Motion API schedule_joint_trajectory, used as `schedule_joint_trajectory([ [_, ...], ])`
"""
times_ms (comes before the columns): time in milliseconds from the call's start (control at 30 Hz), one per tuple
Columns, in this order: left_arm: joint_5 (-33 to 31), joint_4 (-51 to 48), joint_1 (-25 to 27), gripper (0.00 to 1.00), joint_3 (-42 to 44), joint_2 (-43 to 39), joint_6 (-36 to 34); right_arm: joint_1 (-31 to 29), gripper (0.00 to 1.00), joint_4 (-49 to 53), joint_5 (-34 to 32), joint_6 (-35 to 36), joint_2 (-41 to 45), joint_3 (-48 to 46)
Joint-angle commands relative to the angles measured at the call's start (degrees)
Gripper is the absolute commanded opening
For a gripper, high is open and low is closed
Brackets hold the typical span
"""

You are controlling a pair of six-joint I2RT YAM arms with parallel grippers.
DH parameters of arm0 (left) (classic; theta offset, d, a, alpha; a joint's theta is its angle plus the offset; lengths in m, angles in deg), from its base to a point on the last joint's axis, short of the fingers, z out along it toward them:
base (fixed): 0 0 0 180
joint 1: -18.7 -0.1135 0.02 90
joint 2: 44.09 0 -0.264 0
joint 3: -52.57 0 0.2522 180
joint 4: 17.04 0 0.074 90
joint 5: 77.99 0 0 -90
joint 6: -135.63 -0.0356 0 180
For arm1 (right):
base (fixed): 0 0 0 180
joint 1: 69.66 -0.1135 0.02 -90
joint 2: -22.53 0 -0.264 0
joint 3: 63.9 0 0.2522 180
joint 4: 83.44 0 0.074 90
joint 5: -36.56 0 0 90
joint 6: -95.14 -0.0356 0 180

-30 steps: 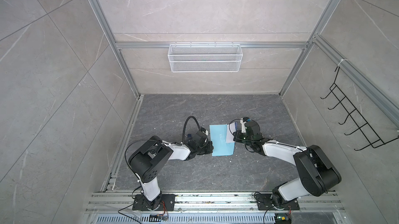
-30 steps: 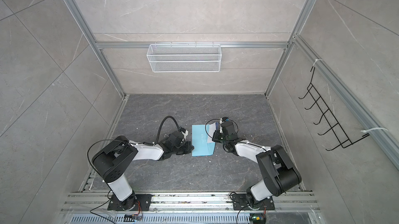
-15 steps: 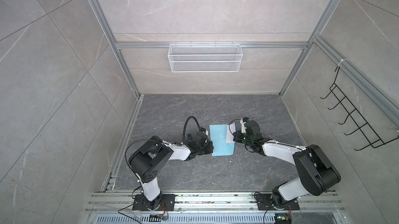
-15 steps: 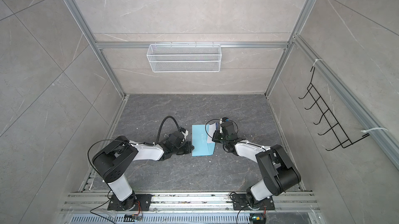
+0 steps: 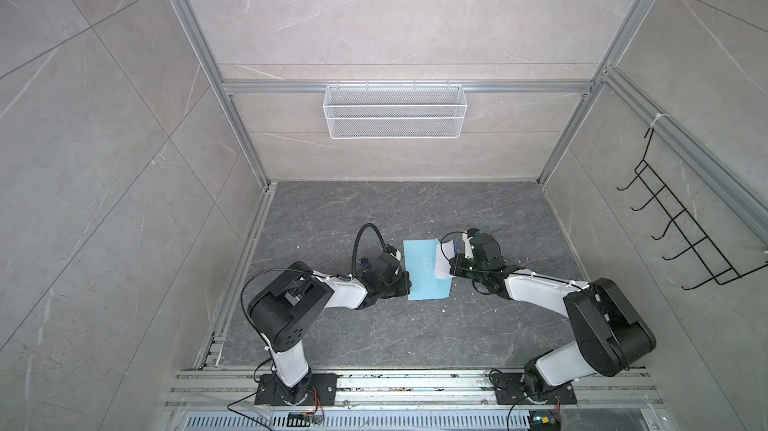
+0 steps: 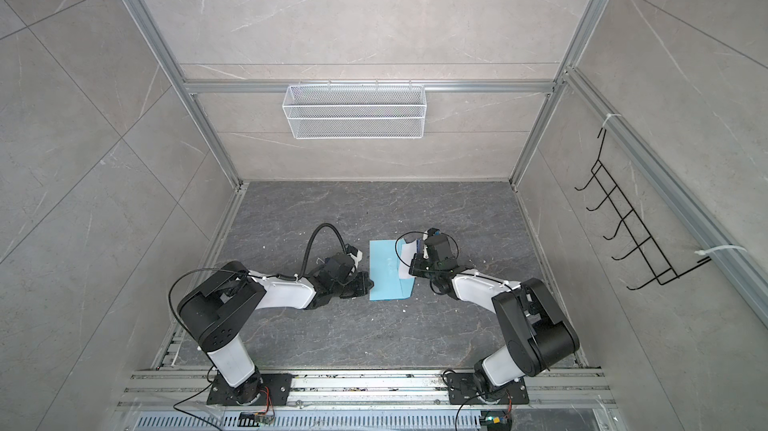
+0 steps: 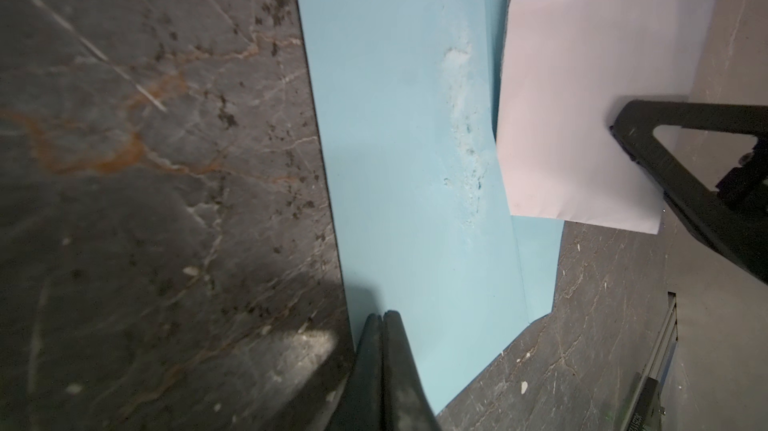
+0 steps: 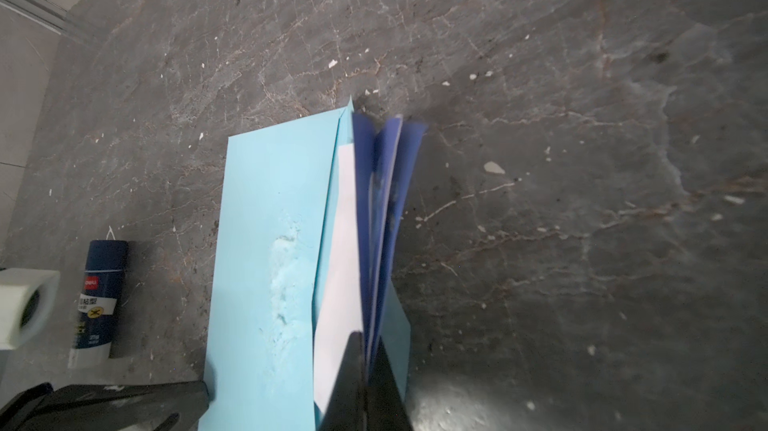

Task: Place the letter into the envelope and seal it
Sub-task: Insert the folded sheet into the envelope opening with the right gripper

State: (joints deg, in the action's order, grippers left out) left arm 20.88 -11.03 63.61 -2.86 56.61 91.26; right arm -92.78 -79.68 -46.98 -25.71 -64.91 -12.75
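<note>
Right gripper (image 8: 365,341) pinches the folded letter (image 8: 336,262), seemingly part-tucked at the envelope's (image 5: 422,275) open edge; left gripper (image 7: 382,323), pressed together, pins the opposite edge: slide flat, slowly.

The envelope (image 5: 424,271) lies flat mid-table (image 5: 374,337), its long side running front to back. The letter (image 5: 444,259) overlaps its right edge and sticks out rightward. The left gripper (image 5: 408,286) sits at the envelope's near left edge and the right gripper (image 5: 454,273) on the letter's right side. A glue stick (image 8: 97,304) lies left of the envelope. A basket (image 5: 395,117) hangs on the back wall.
</note>
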Motion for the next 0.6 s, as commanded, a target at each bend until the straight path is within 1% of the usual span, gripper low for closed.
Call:
schedule_joint_trajectory([
  [0,-1.6,0.0,0.3,0.00,-0.5,0.6,0.0,0.3,0.00,2.7,-0.5,1.5,0.4,0.8],
  [567,-2.1,0.1,0.4,0.00,-0.3,0.3,0.0,0.3,0.00,4.5,0.0,1.2,1.2,1.3],
])
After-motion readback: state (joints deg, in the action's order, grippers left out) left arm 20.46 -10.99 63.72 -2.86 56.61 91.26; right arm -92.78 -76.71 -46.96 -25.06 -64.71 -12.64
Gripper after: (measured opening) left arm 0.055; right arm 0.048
